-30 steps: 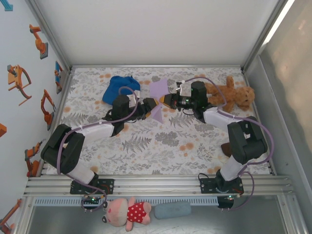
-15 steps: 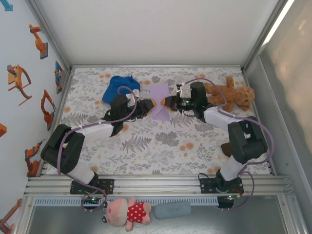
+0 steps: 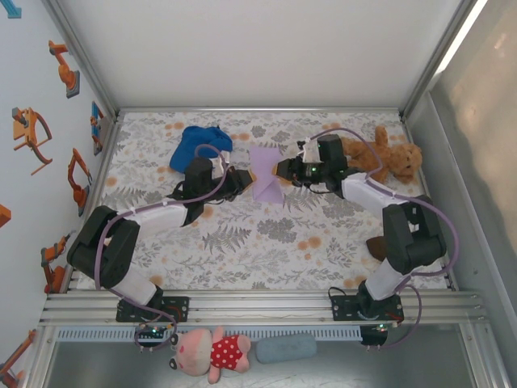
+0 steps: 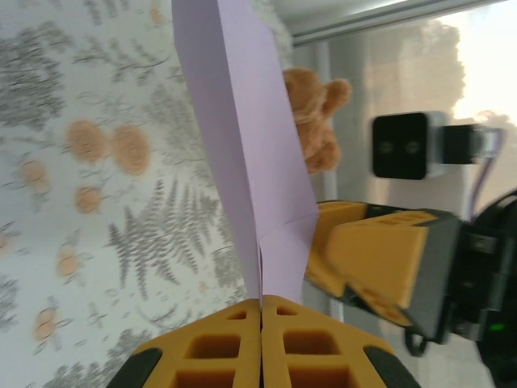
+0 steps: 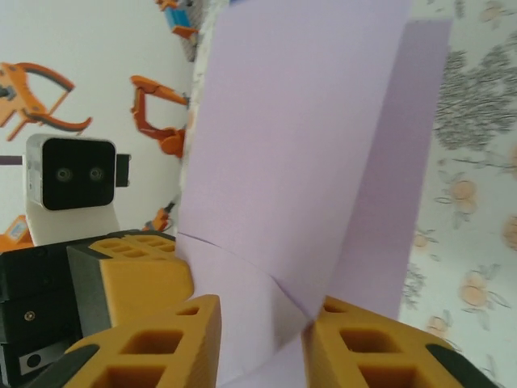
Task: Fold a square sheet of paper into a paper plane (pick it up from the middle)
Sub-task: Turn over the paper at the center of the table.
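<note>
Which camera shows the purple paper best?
The right wrist view: the paper faces it, big, with its folds plain, though the top is cut off. The left wrist view sees it nearly edge-on, pinched in the left gripper. The top view shows it almost whole but small.

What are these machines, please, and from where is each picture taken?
These are two robot arms bolted at the near edge of a table. One picture comes from a camera overhead; the other two come from a camera on each wrist. The left tool is shut on a folded lavender paper, holding it up. The right tool stands open, one finger on either side of the paper. On the flowered surface lie a blue cap and a brown teddy bear.
</note>
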Tool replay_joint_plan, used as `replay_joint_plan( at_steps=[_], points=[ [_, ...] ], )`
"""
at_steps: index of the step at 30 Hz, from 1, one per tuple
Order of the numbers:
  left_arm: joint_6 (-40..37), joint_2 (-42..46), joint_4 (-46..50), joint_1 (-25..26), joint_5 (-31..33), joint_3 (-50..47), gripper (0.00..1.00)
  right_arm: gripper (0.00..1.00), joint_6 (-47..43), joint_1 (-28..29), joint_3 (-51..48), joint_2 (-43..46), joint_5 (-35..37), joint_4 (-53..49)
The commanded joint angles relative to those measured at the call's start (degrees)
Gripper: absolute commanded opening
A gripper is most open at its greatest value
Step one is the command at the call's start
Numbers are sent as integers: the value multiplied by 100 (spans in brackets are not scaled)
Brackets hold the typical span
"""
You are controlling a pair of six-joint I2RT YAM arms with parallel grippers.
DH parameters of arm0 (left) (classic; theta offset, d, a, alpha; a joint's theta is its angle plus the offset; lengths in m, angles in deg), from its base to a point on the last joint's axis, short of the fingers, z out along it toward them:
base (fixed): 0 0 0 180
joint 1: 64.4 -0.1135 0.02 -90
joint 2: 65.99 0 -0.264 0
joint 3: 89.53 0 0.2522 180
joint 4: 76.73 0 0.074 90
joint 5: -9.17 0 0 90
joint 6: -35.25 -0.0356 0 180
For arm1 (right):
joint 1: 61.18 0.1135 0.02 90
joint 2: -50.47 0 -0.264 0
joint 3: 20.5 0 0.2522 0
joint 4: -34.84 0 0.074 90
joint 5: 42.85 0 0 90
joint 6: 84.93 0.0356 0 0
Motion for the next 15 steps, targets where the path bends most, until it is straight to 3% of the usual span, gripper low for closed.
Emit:
replay_joint_plan(
  at_steps=[1,4,8,15],
  points=[
    [-888,358,1799,-24,548,467,8,34,-799,-119,280,335,856,-1066],
    [-1620,509,3743,23,1491,1061,8,35,-1098,-156,354,458,1511,-1536],
    [-2286,443,6353,186,3303,2070,8,35,-1350,-168,434,564,2207,-1927],
    [-2524,-241,8703,524,5557,3492,8,35,-1397,-168,408,649,2858,-2107]
  ],
)
